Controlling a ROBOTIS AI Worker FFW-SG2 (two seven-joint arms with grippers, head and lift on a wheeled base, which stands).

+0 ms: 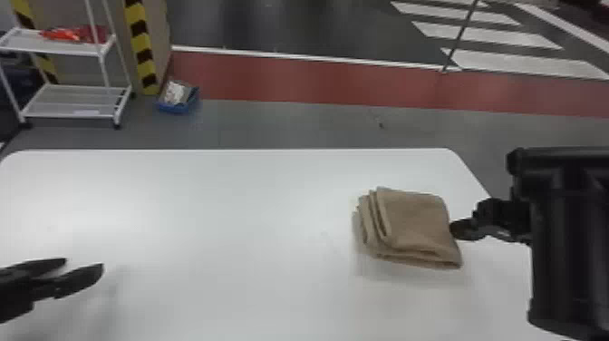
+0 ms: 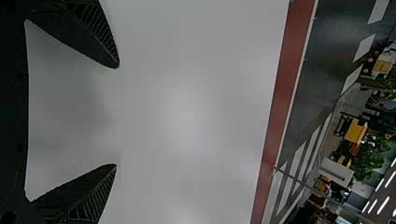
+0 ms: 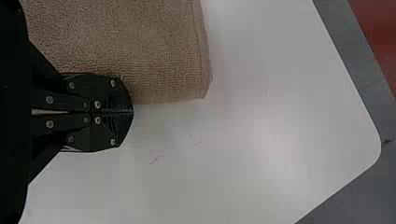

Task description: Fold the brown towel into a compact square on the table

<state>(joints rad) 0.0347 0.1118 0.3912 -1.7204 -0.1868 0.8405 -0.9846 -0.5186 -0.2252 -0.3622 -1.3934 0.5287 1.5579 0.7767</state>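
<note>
The brown towel (image 1: 414, 222) lies folded in several layers on the right part of the white table (image 1: 217, 226), its layered edges facing left. My right gripper (image 1: 455, 229) is at the towel's right edge. In the right wrist view the towel (image 3: 126, 46) lies right beside my right gripper (image 3: 132, 112), whose fingers are closed together with no cloth seen between them. At the table's left side, away from the towel, my left gripper (image 1: 85, 263) stands open; in the left wrist view the left gripper (image 2: 117, 116) has its fingers wide apart over the bare tabletop.
The table's far edge (image 1: 235, 149) runs across the view, with a rounded corner beyond the towel. On the floor behind stand a white shelf cart (image 1: 77, 115) and a small blue bin (image 1: 179, 106). The bulky right forearm (image 1: 566, 254) covers the table's right side.
</note>
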